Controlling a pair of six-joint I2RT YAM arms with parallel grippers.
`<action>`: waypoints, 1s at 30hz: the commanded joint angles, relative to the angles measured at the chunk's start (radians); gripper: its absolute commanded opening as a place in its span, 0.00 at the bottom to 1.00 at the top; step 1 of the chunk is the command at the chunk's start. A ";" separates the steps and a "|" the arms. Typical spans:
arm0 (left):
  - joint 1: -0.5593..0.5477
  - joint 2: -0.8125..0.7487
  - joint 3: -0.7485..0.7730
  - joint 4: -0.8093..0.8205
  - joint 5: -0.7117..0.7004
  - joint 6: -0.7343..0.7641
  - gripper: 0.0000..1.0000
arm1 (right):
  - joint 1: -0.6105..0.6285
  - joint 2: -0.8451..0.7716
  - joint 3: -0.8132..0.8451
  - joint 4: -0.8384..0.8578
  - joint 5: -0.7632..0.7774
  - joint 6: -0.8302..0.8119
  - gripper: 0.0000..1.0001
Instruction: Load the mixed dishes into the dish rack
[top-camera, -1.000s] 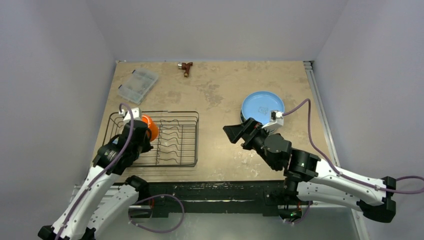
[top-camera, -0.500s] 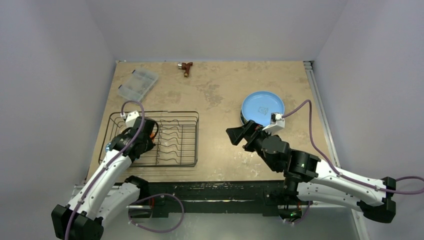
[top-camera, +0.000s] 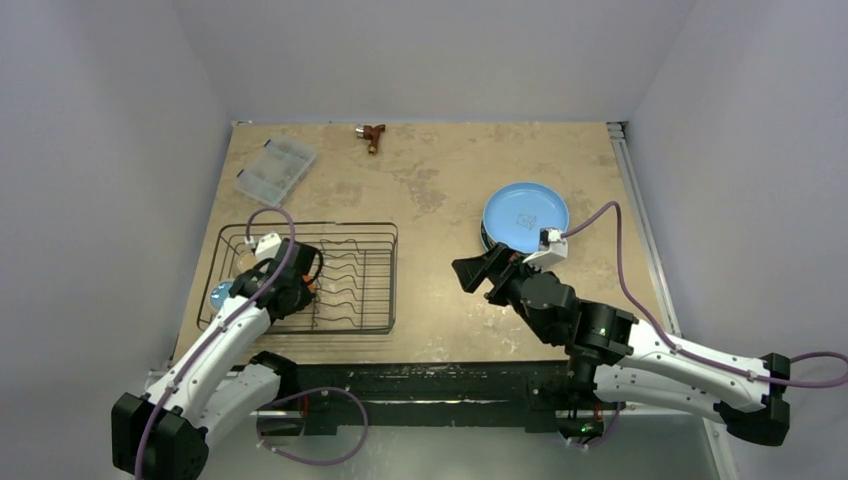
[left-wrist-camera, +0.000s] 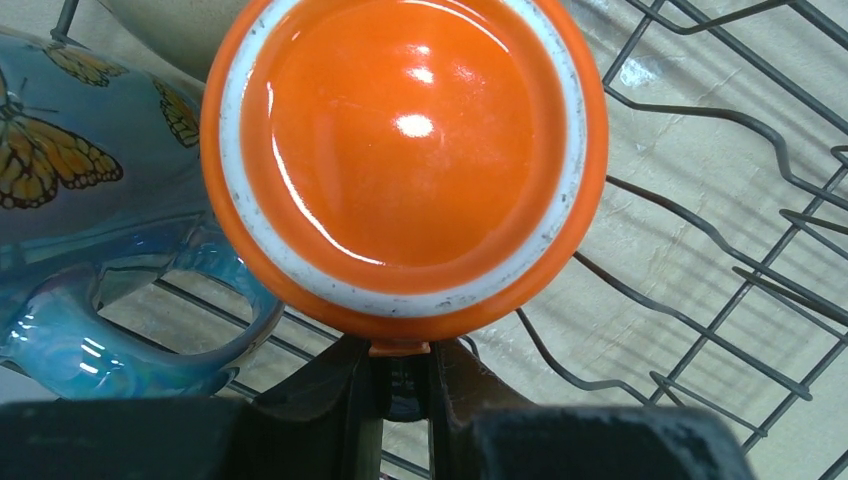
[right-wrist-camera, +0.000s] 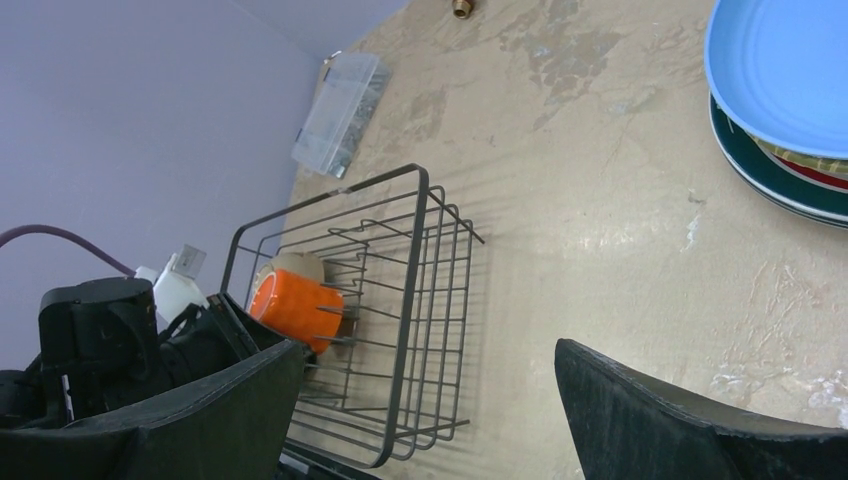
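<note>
From above, we are seeing the left gripper (top-camera: 296, 278) sitting inside the left end of the dish rack (top-camera: 350, 225), while the right gripper (top-camera: 478, 272) is hovering, fingers wide apart, near and left of the light blue plate (top-camera: 525, 212). At the left wrist, the fingers (left-wrist-camera: 345, 405) are clamping on the orange mug (left-wrist-camera: 405, 150), which is touching the blue mug (left-wrist-camera: 90, 190). The right wrist is showing the orange mug inside the rack.

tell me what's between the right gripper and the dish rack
Only bare table lies between the open right gripper and the dish rack; the top view shows it, and the right wrist view agrees.
</note>
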 joint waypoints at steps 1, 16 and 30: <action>0.007 -0.032 -0.006 0.023 -0.070 -0.052 0.14 | -0.001 -0.021 -0.018 0.007 0.037 0.020 0.99; 0.006 -0.187 0.077 -0.057 0.049 0.005 0.83 | -0.002 0.060 0.022 -0.007 -0.017 -0.116 0.99; 0.006 -0.224 0.519 0.057 0.494 0.397 1.00 | -0.347 0.384 0.187 -0.202 -0.166 -0.361 0.97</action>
